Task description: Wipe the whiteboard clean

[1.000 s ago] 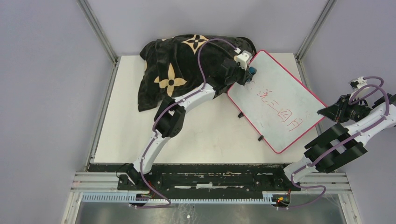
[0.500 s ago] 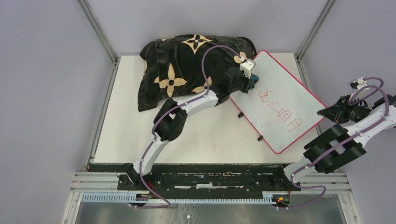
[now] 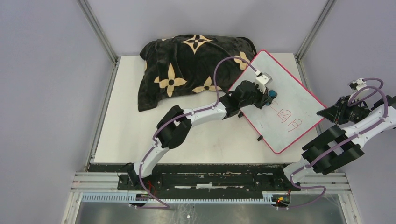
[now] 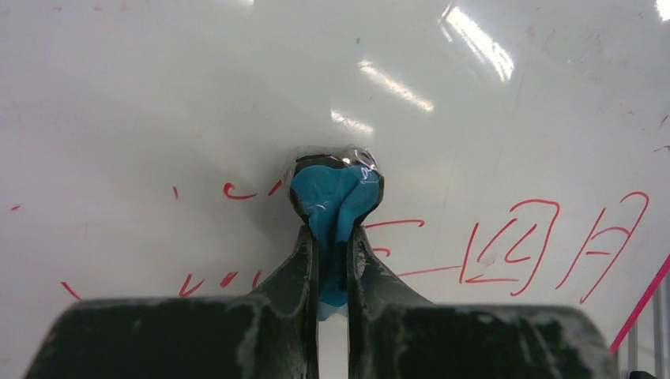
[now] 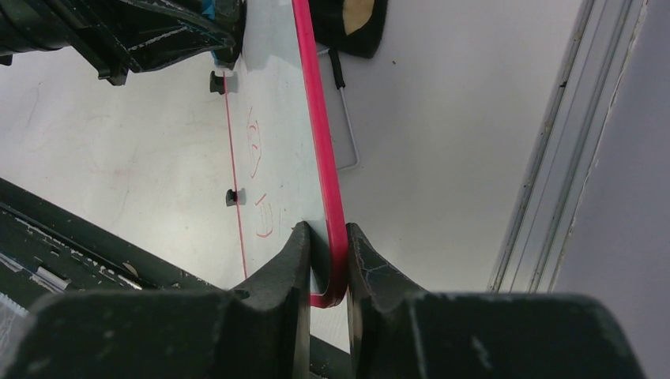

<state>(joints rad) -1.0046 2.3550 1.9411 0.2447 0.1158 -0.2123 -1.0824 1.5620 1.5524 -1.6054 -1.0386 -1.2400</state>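
While R fingers pinch whiteboard, L fingers press blue pad on it.

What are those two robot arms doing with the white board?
They are cleaning it. The left gripper pinches a blue wad and presses it on the whiteboard, among the red writing. The right gripper is shut on the board's red rim at a corner, holding it steady. Some red writing is not yet wiped off.

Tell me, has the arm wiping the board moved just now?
Yes. The left gripper, pinching a blue wad, has slid from the whiteboard edge beside the pillow toward its middle, onto the red writing.
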